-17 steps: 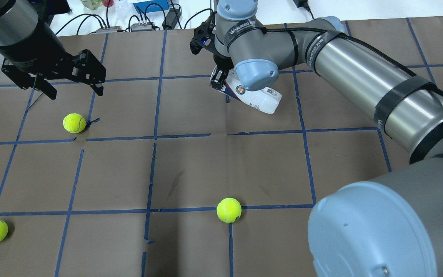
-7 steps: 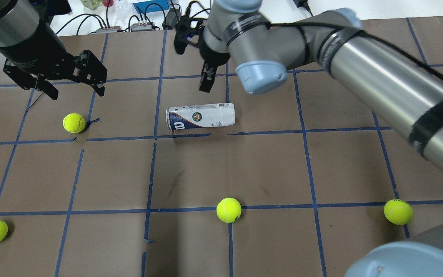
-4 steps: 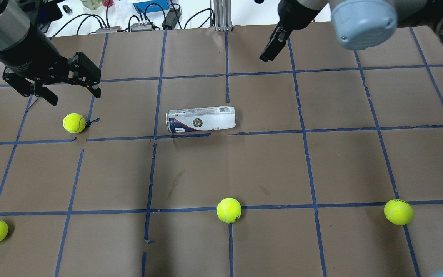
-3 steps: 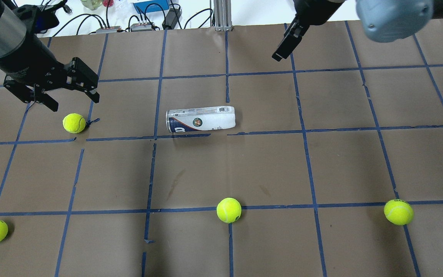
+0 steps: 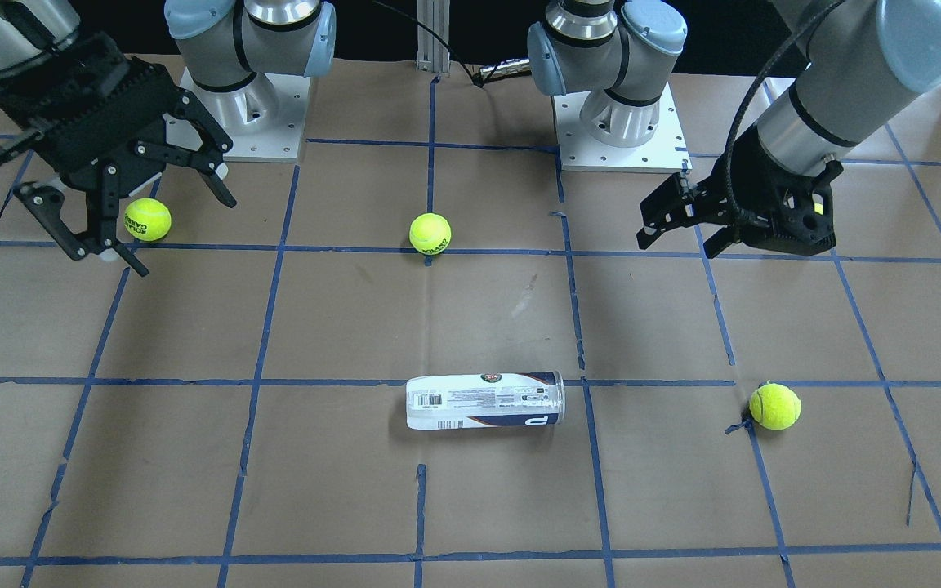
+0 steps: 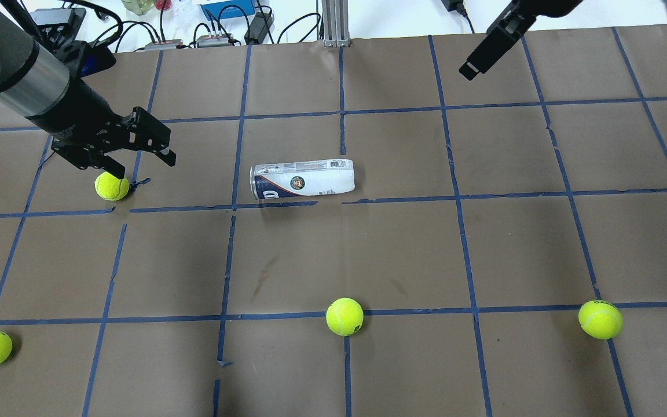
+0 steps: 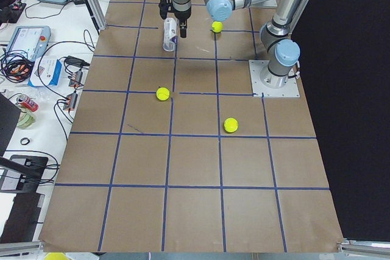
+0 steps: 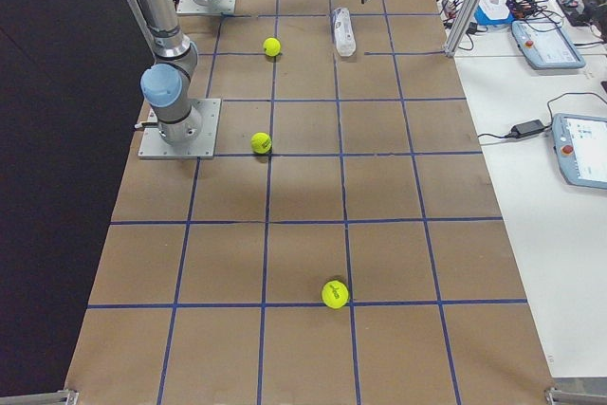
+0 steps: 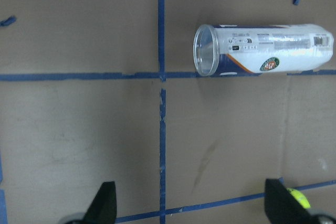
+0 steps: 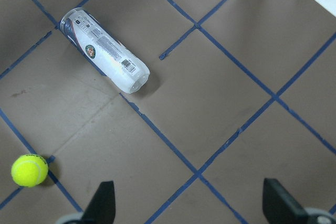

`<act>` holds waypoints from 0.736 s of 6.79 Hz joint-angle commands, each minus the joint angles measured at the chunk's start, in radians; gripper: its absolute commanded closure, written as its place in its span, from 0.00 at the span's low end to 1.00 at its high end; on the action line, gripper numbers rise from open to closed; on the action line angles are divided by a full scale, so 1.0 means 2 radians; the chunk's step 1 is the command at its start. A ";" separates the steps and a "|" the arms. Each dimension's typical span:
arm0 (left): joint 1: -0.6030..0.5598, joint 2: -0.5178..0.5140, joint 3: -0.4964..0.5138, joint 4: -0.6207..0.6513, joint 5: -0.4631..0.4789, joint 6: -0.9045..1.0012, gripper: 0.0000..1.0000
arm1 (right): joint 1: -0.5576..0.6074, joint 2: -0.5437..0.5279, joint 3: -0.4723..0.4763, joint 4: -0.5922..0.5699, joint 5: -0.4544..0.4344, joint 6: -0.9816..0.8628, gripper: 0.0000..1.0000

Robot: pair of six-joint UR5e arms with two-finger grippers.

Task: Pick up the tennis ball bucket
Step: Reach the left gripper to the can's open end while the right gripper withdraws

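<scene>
Because the can (image 6: 302, 179) lies on its side near the middle of the table (image 6: 368, 255), mouth facing left, we need a grip across its body. The left gripper (image 6: 142, 165) hovers empty, jaws spread, by a ball (image 6: 112, 185), probably the nearer one. The right gripper (image 5: 180, 237), likewise spread, hangs at the far right.

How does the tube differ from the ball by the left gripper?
The tennis ball bucket is a long clear tube with a white and navy label; the tennis ball is a small yellow-green sphere. The bucket lies alone on its side mid-table; the ball sits beside the left gripper. Both rest on the table.
</scene>
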 commanded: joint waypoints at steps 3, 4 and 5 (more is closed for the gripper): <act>0.017 -0.120 -0.060 0.130 -0.181 0.022 0.00 | -0.004 0.001 0.005 0.013 -0.065 0.158 0.00; 0.016 -0.148 -0.060 0.142 -0.216 0.033 0.01 | -0.004 -0.001 0.004 0.021 -0.122 0.206 0.00; 0.014 -0.170 -0.064 0.143 -0.256 0.033 0.01 | -0.002 -0.003 0.005 0.023 -0.128 0.229 0.00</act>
